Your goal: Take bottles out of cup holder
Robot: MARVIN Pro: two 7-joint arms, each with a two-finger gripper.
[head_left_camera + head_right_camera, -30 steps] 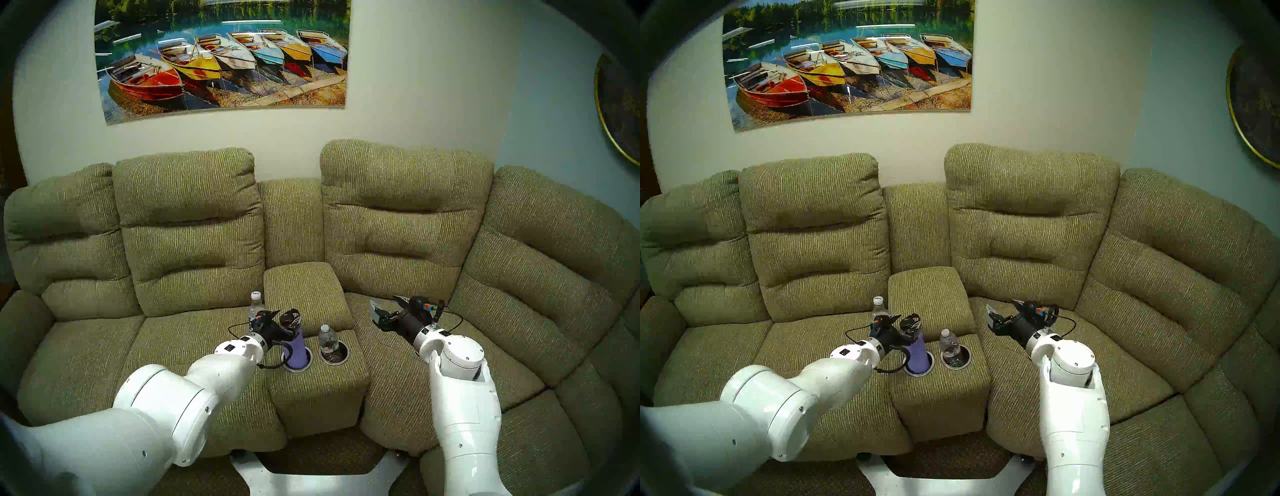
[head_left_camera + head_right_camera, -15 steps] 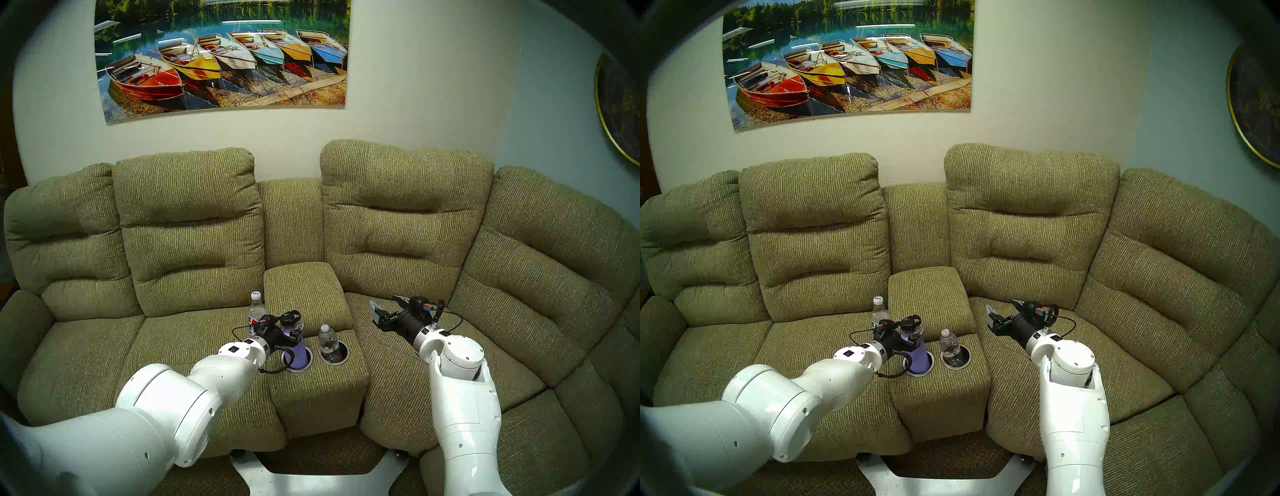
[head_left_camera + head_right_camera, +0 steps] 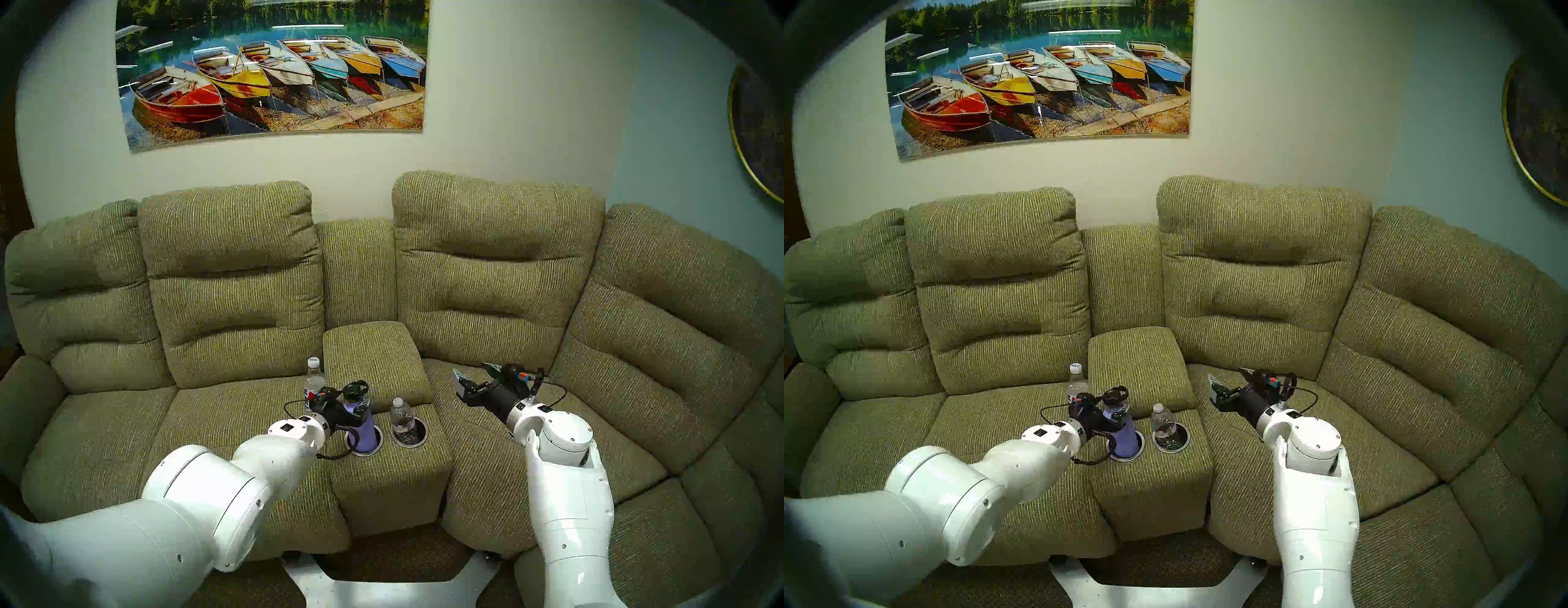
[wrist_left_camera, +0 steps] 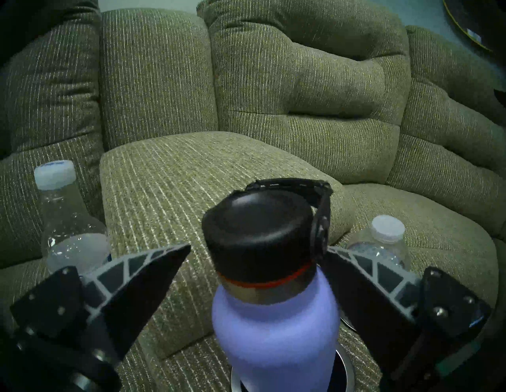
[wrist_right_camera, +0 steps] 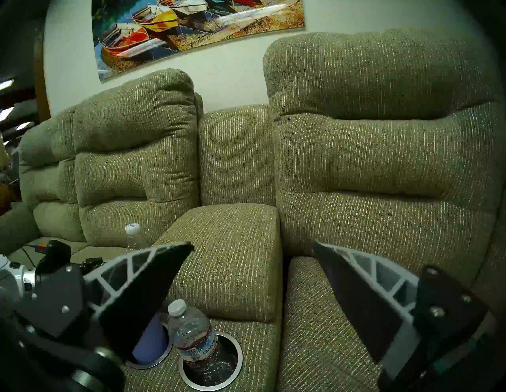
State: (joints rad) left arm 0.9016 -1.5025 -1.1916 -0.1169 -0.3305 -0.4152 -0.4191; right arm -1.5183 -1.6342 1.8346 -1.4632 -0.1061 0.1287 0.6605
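The lavender flask [image 3: 365, 429] with its black loop-handled cap stands in the left well [image 3: 365, 454] of the cup holder on the sofa's centre console. My left gripper [image 3: 345, 402] is open and straddles the flask's neck; in the left wrist view [image 4: 257, 247] the right finger [image 4: 356, 282] lies against the cap's hinge and the left finger [image 4: 142, 276] stands apart from it. The small clear bottle [image 3: 402, 418] with a white cap stands in the right well [image 3: 409, 445]. My right gripper [image 3: 473, 374] is open and empty above the right seat, right of the console.
A taller clear bottle with a red-and-white label [image 3: 314, 380] stands on the left seat against the console, just behind my left gripper. The console's padded armrest [image 3: 373, 361] rises behind the wells. Sofa backrests close off the far side.
My left gripper has moved down a little, its open fingers still on either side of the flask's top. The right arm has not moved.
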